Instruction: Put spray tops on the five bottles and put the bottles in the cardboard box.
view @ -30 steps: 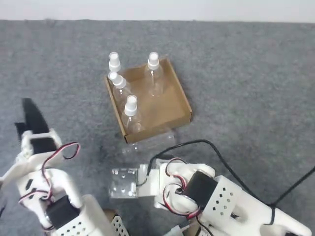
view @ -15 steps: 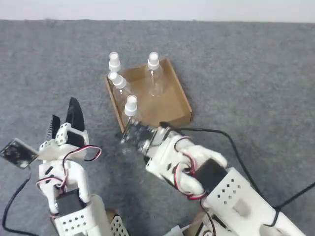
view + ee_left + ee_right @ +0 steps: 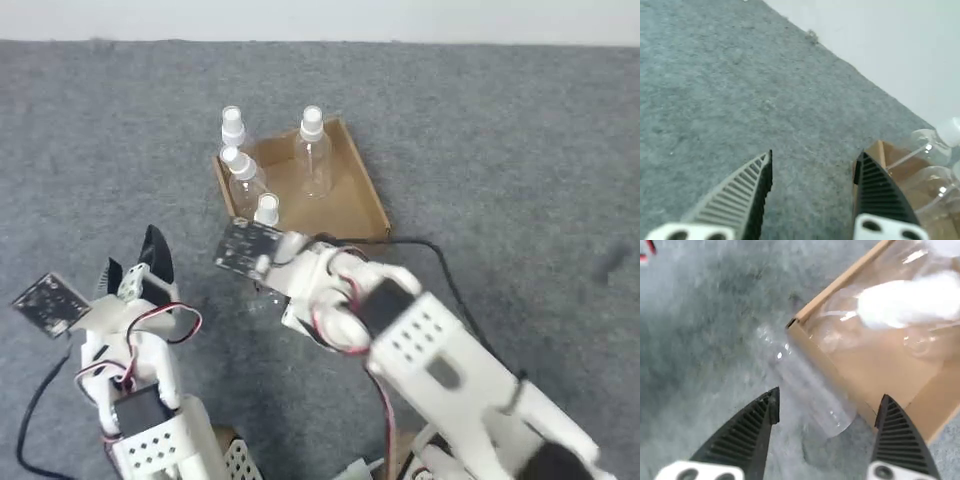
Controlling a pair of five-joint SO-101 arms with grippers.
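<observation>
A: Where's the last bottle (image 3: 800, 372)?

B: It lies on its side on the grey carpet (image 3: 520, 140), just beside the near wall of the cardboard box (image 3: 368, 205). The box sits upper middle in the high view. I see no spray top on that bottle.

A: And the right gripper (image 3: 830, 395)?

B: It is spread wide and holds nothing, with its jaws still short of that bottle. I'd say it's still too high for closing to catch it.

A: The other four bottles (image 3: 311, 150)?

B: They stand upright with white tops. All four are plainly inside the box, including the one at the far left corner.

A: The left gripper (image 3: 133, 262)?

B: It's at the lower left, well apart from the box, parted and empty. It's probably free to steady the bottle or fetch a top.
</observation>
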